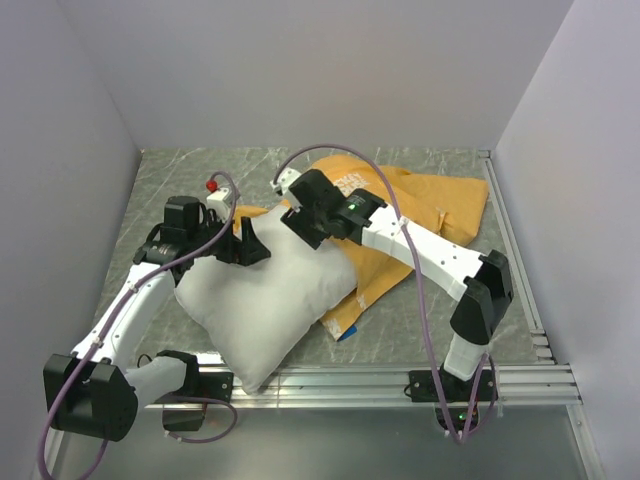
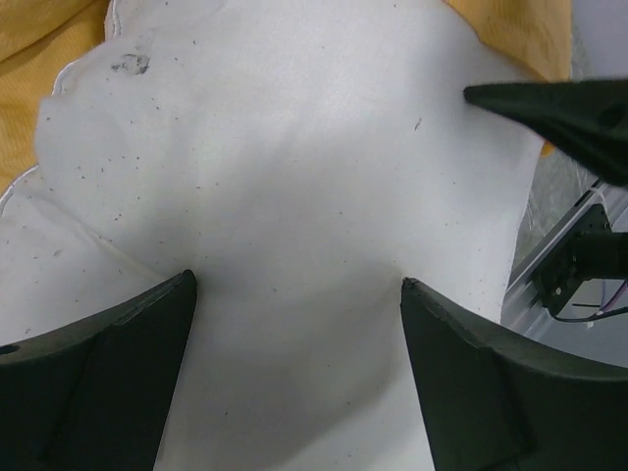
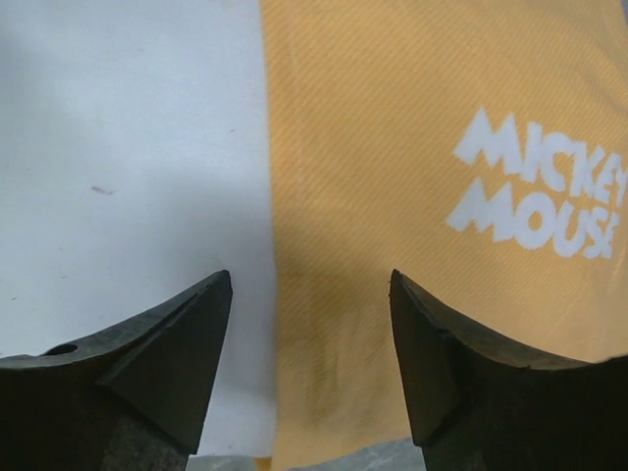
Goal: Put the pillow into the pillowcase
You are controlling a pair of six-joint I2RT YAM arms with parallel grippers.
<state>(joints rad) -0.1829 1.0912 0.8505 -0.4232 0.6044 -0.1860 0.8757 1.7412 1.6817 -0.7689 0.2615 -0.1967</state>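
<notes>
Grey marbled tabletop (image 1: 180, 170), pale walls around.

Item 1: pillow (image 1: 265, 300). White and plump, lying diagonally at near left. Its far end meets the pillowcase, presumably so that it can be fed in end first. I see part of it inside already.

Item 2: pillowcase (image 1: 440, 200). Spread flat at far right, orange face up, Mickey Mouse lettering (image 3: 540, 196) showing.

Item 3: my left gripper (image 2: 294, 280). Jaws spread wide over the pillow's far end, nothing held. I cannot tell whether it touches.

Item 4: my right gripper (image 3: 311, 275). Jaws apart, holding nothing, straddling the line where white pillow meets the orange edge, likely to catch that edge.
</notes>
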